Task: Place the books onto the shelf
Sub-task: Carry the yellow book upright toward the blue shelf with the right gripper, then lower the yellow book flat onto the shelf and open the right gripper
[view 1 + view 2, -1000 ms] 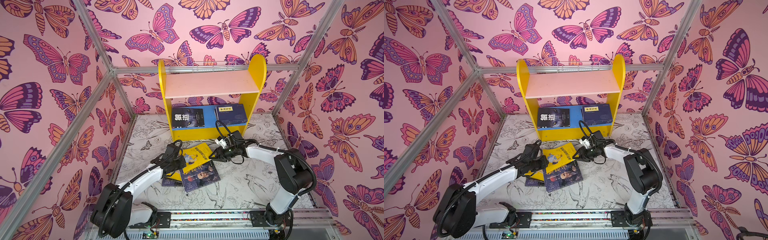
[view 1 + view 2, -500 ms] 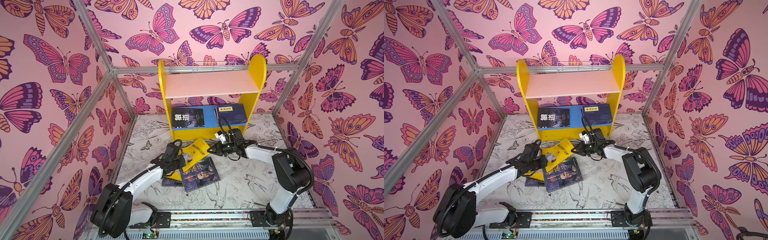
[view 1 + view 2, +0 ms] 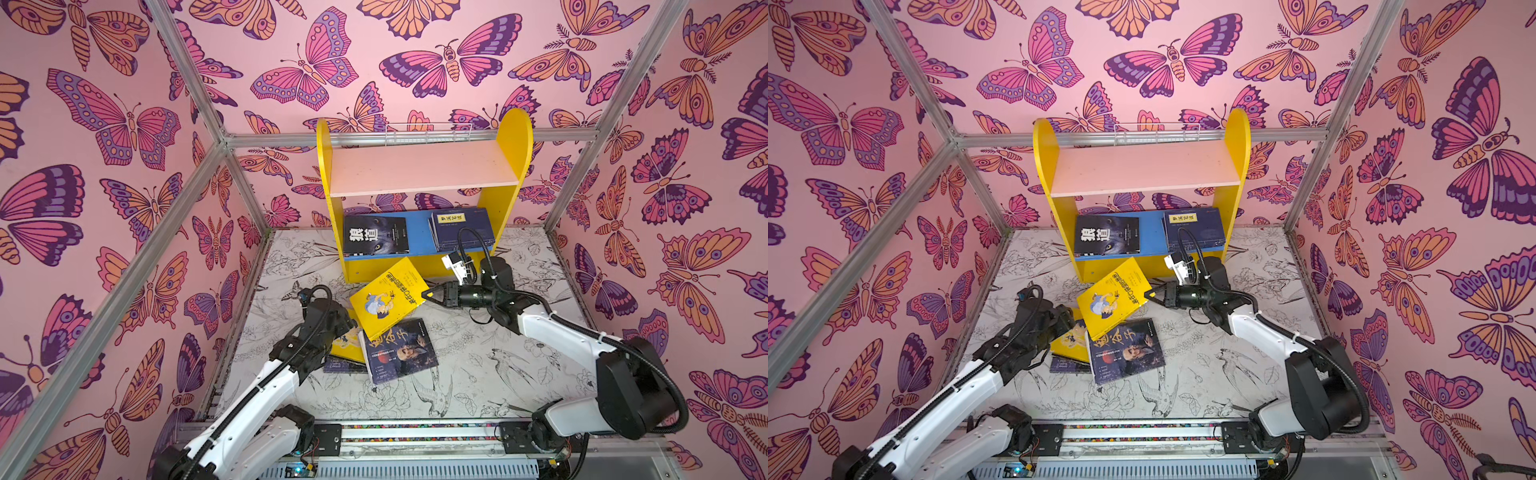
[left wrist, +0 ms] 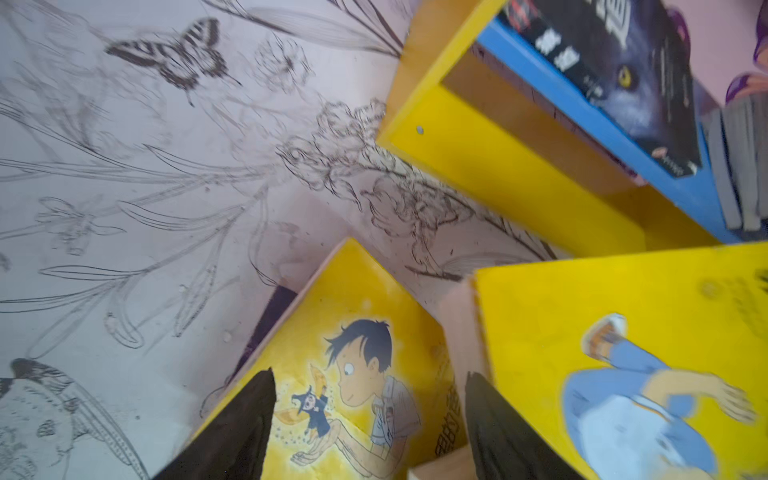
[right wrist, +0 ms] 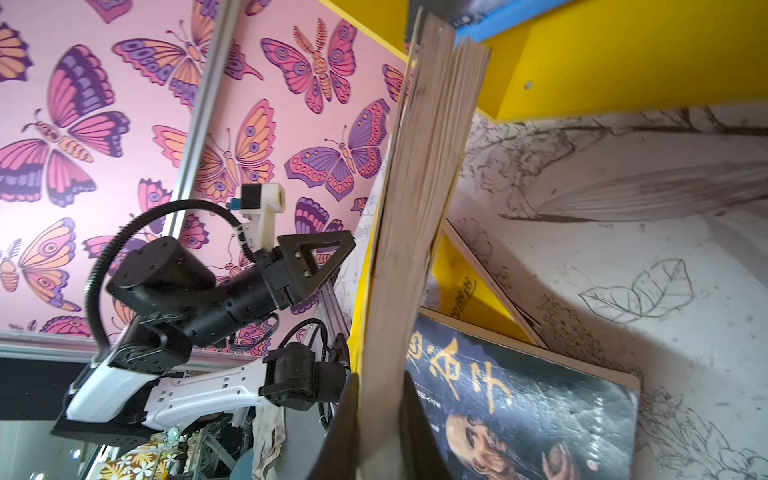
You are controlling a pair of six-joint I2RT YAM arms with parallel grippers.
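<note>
The shelf [image 3: 515,137] stands at the back, with a black wolf-cover book [image 3: 375,235] and a navy book [image 3: 461,228] lying on its blue lower board. My right gripper [image 3: 428,295] [image 5: 381,376] is shut on the page edge of a yellow book [image 3: 388,297] [image 5: 415,187], which hangs tilted above the floor pile. My left gripper [image 3: 347,328] [image 4: 370,374] is open, its fingers [image 4: 249,415] straddling a second yellow book [image 4: 353,332] with a cartoon boy. A dark book [image 3: 401,351] with gold characters lies flat beside it.
A navy book [image 3: 345,365] lies at the bottom of the floor pile. Butterfly-patterned walls with metal posts [image 3: 245,195] close in both sides and the back. The pink upper board [image 3: 419,170] carries nothing. The rail [image 3: 415,432] with the arm bases runs along the front.
My left gripper has opened and let go of the yellow book. My right gripper closed on that book's far edge and has raised it slightly toward the shelf.
</note>
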